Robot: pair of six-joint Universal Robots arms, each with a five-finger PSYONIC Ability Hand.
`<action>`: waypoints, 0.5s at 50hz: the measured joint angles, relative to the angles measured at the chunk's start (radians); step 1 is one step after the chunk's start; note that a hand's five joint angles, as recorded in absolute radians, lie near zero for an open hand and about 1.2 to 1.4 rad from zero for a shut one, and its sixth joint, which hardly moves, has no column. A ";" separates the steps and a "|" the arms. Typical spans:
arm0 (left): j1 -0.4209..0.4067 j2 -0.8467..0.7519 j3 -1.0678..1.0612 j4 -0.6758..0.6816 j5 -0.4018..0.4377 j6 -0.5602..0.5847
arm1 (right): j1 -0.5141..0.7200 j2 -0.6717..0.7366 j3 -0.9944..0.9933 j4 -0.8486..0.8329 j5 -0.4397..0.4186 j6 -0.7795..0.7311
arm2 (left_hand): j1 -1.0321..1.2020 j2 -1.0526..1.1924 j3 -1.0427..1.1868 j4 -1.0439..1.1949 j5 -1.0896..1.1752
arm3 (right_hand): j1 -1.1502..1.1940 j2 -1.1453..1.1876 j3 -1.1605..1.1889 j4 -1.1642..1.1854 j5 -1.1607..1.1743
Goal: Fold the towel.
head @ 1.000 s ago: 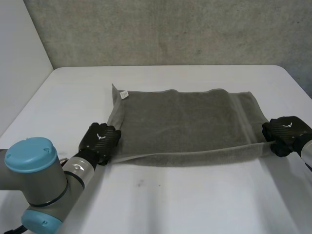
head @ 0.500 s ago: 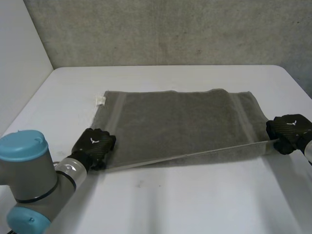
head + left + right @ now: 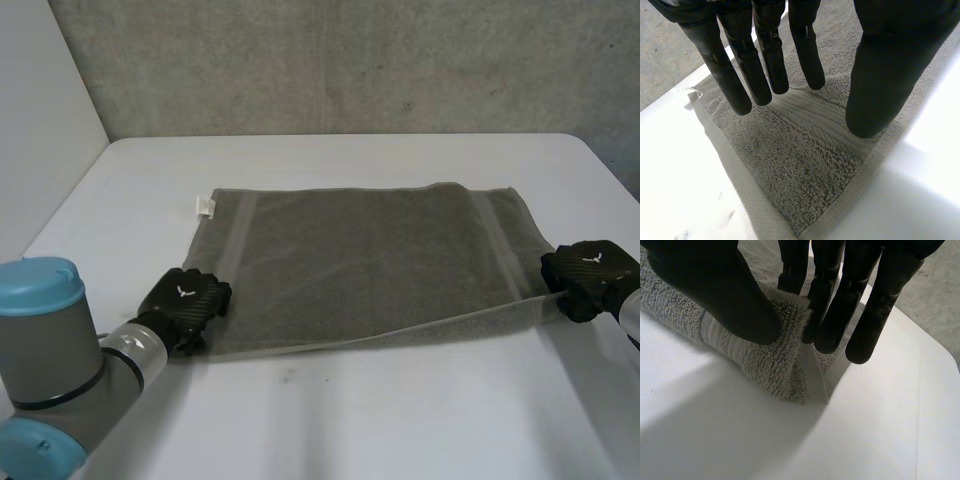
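Towel (image 3: 370,260) pulled out flat, far-left corner no longer flipped. Left hand (image 3: 187,303) hovers straight-fingered over the near-left corner, holding nothing; right hand (image 3: 590,275) pinches the near-right corner, ready to fold.

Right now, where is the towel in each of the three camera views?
Head view: towel spread mid-table, left hand at its near left corner, right hand at its near right corner.
Left wrist view: towel lies flat under the open left hand's fingertips.
Right wrist view: towel corner pinched between the right hand's thumb and fingers.
Shared landmark: the white table.
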 measured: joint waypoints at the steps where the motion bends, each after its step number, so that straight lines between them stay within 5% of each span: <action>1: 0.001 0.007 0.000 -0.009 0.000 0.000 | 0.000 0.000 0.000 0.000 0.000 0.000 | 0.000 0.000 0.000 0.000 0.000 | 0.000 0.000 0.000 0.000 0.000; 10: 0.008 0.062 -0.005 -0.122 0.001 -0.003 | 0.000 0.006 -0.001 -0.001 0.000 -0.003 | -0.049 -0.049 -0.048 -0.048 -0.052 | 0.000 0.000 0.000 0.000 0.001; 25: 0.008 -0.008 0.003 -0.081 0.001 -0.001 | 0.001 0.009 0.000 -0.002 -0.001 -0.004 | -0.048 -0.046 -0.046 -0.044 -0.046 | 0.000 0.000 0.000 0.000 0.003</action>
